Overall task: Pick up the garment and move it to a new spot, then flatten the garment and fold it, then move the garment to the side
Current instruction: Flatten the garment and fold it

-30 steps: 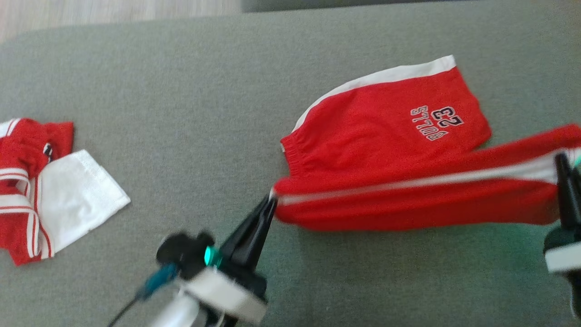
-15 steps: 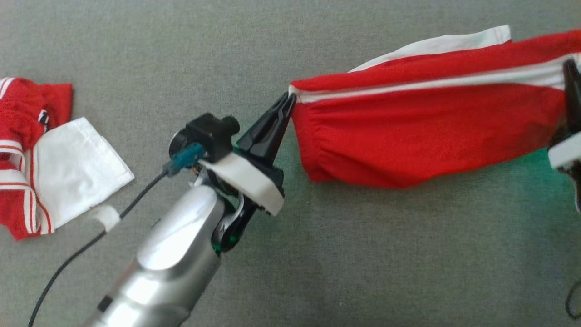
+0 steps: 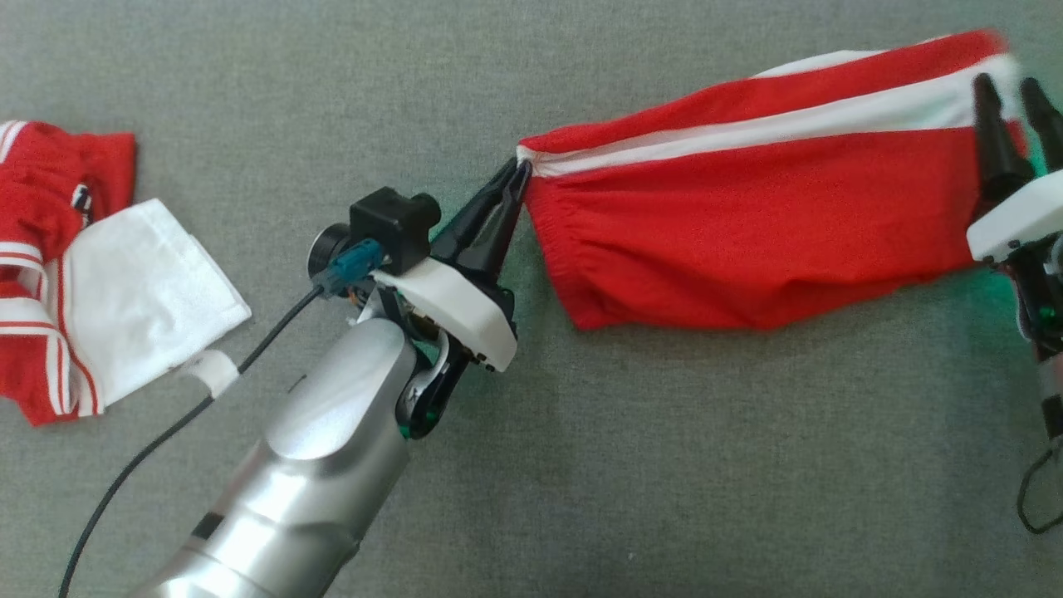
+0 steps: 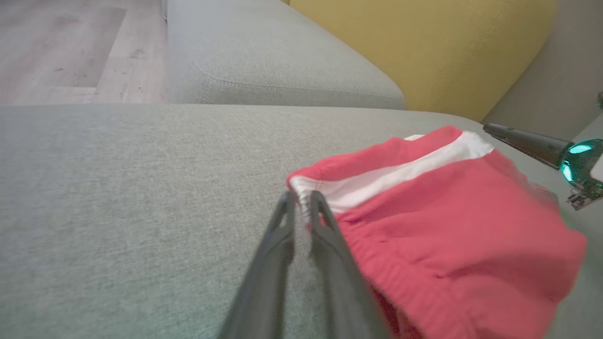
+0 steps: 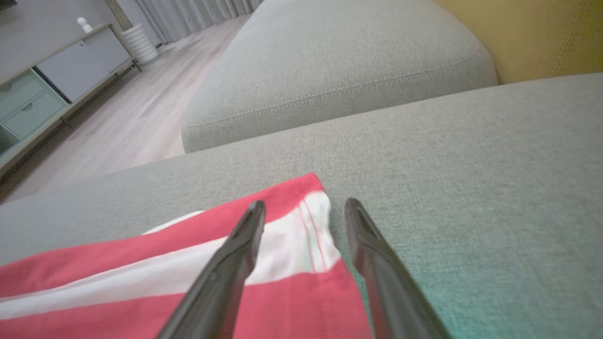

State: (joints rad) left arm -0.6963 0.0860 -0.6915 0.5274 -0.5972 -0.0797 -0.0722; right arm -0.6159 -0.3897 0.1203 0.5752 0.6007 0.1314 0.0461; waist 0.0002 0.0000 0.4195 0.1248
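At centre frame, the left gripper (image 3: 519,172) is clamped on the waistband corner of red, white-striped fabric shorts (image 3: 747,241). Upper right, the right gripper (image 3: 1006,87) holds its fingers apart over the hem.

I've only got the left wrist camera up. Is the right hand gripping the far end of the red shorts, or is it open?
Observer: It is open. The right hand has its fingers spread, one on each side of the white-striped end of the red shorts.
Operator: Anything else lying on the left arm's side?
Observer: Yes. The head view shows crumpled red and white clothing on the grey cushion, well apart from the shorts.
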